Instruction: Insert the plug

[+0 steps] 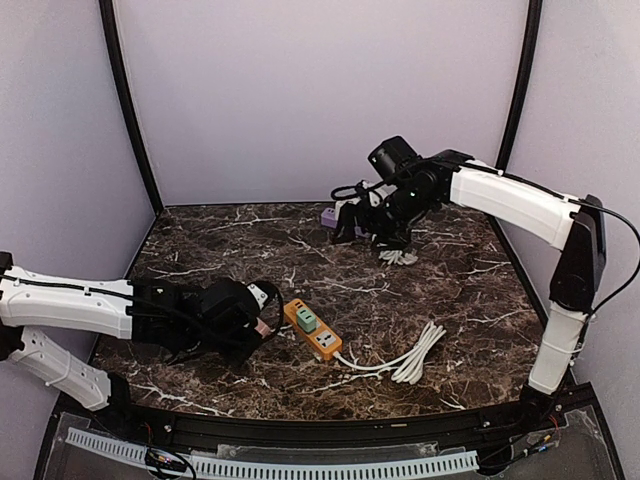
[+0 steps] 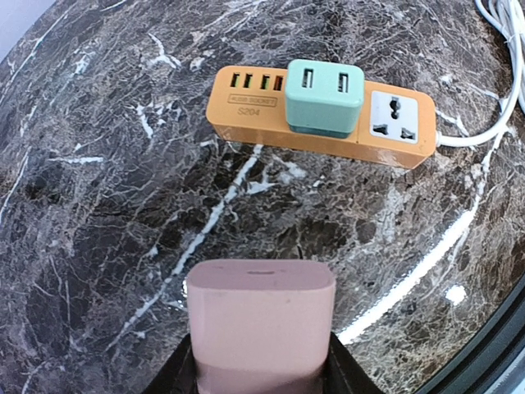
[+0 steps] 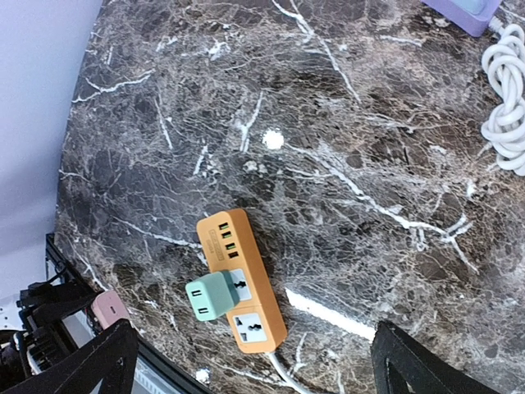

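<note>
Gripping: the left fingers (image 1: 258, 321) are clamped on the pink plug (image 2: 261, 324), which hangs well above the desk (image 2: 98, 205), near the USB end of the orange power strip (image 2: 246, 113) but apart from it.
Landmark: the orange power strip lies flat on the desk, and its white cord (image 1: 405, 360) leaves from the end away from the plug.
Middle socket: taken by a green adapter (image 2: 324, 97), seated upright in the strip.
Free socket (image 2: 394, 115): at the strip's cord end, just beside the green adapter, and the only mains opening left.
Right fingers (image 1: 370, 228): spread wide on nothing, well apart from the strip, beside a purple block (image 3: 467, 12) and a coiled white cable (image 3: 504, 98).
Step in hand, as judged: carrying the plug towards the right gripper to hand it over; insertion not yet begun.
Method advised: pass over the green adapter with clearance, square the plug to the strip's long axis, centre it over the free socket, then press straight down.
Risk: the strip is loose and may slide or tilt under an off-centre push.
Not shown: the plug's pins, so their orientation cannot be told.
</note>
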You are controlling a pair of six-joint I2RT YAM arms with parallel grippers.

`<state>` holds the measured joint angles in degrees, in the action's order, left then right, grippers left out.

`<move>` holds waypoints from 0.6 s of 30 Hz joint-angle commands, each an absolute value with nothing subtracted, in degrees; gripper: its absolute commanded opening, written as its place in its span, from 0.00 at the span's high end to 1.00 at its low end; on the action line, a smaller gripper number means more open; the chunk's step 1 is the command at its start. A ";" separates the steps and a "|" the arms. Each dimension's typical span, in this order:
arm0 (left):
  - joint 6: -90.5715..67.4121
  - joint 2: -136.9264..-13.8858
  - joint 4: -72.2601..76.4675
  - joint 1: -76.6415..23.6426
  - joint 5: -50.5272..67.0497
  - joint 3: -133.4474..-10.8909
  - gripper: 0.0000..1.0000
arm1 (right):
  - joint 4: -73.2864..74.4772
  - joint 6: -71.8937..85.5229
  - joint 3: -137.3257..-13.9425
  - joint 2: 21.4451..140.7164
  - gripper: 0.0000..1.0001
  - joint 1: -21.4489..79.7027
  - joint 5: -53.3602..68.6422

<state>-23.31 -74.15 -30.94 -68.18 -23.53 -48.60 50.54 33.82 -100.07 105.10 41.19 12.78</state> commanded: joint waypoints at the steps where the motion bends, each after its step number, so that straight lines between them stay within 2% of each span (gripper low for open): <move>1: -17.21 -70.41 -29.94 -65.68 -25.17 -47.31 0.99 | 44.75 35.41 -99.06 102.49 0.01 41.19 17.81; 10: -6.14 -60.50 -14.83 -63.21 -22.33 -40.29 0.99 | 42.15 35.47 -98.91 101.44 0.01 41.97 22.43; 18: -0.45 -55.75 -8.13 -62.32 -19.46 -36.48 0.99 | 40.25 34.78 -97.83 100.38 0.01 44.37 25.43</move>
<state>-4.82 -57.65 -13.93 -62.83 -21.80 -38.54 42.83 35.03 -98.87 102.32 42.61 22.87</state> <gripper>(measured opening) 0.417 0.986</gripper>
